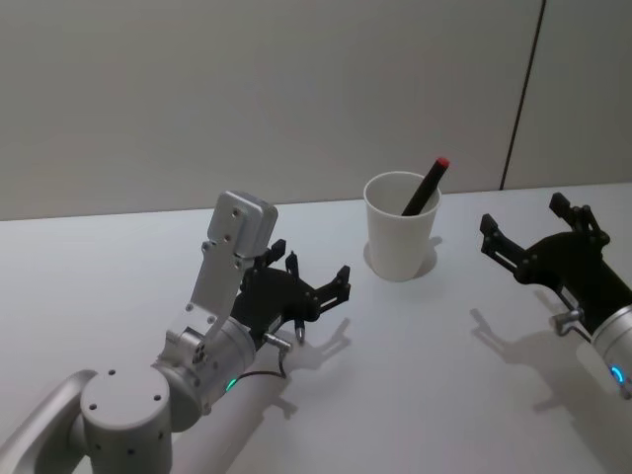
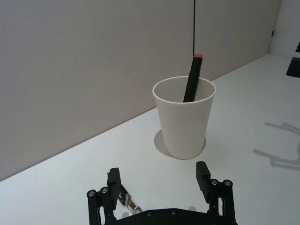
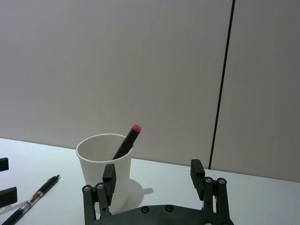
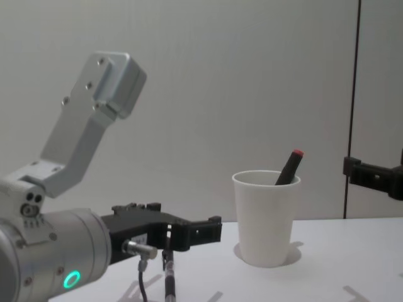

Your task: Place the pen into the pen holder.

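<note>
My left pincer (image 1: 311, 262) is closest, low over the table (image 1: 415, 375), fingers spread wide with nothing in them. The loose pen (image 3: 33, 200) lies flat right under it, nearer one finger than the other. Its long axis runs away from me, so it sits across the gap, not along it. Off to the right, near but apart, the pen holder (image 1: 400, 247) stands upright with a red-capped pen (image 1: 427, 186) leaning inside. Further right, my right pincer (image 1: 523, 217) hovers, also wide and empty. Left arm's clearly nearer, so I reckon it grabs, then carries right.
</note>
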`<action>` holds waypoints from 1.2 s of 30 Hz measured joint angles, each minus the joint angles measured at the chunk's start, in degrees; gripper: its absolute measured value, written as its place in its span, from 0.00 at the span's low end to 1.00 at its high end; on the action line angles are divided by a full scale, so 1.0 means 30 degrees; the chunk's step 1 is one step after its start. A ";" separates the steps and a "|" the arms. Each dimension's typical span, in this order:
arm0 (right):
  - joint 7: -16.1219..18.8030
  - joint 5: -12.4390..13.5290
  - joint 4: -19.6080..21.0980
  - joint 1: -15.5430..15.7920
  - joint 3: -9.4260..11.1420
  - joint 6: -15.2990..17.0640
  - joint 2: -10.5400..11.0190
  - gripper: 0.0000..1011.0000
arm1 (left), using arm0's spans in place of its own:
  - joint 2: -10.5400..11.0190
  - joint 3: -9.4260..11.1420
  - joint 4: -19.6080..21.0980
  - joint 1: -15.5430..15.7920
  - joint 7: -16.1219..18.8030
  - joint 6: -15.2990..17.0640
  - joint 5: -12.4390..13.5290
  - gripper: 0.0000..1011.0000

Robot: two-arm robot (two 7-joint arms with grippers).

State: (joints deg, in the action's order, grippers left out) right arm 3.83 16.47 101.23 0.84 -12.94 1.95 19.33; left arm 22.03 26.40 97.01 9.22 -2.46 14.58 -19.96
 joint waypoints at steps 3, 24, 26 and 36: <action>-0.0001 0.0000 -0.0001 0.0001 0.0000 0.0001 0.0000 0.99 | -0.0251 0.0033 -0.0269 0.0064 0.0318 0.0229 -0.0161 0.99; -0.0001 0.0000 -0.0001 0.0001 0.0000 0.0000 0.0000 0.99 | -0.1360 0.0190 -0.1248 0.0179 0.2763 0.1505 -0.0561 0.99; -0.0001 -0.0001 -0.0001 0.0000 0.0000 0.0000 0.0001 0.99 | -0.1465 0.0222 -0.1299 0.0186 0.2967 0.1647 -0.0546 0.99; -0.0001 -0.0001 0.0000 0.0000 0.0000 0.0000 0.0000 0.99 | -0.1979 0.0362 -0.1469 0.0251 0.3734 0.2360 -0.0384 0.99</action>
State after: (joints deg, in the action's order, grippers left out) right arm 3.83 16.46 101.23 0.84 -12.94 1.95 19.33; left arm 16.10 27.48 92.61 9.98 8.75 21.66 -21.11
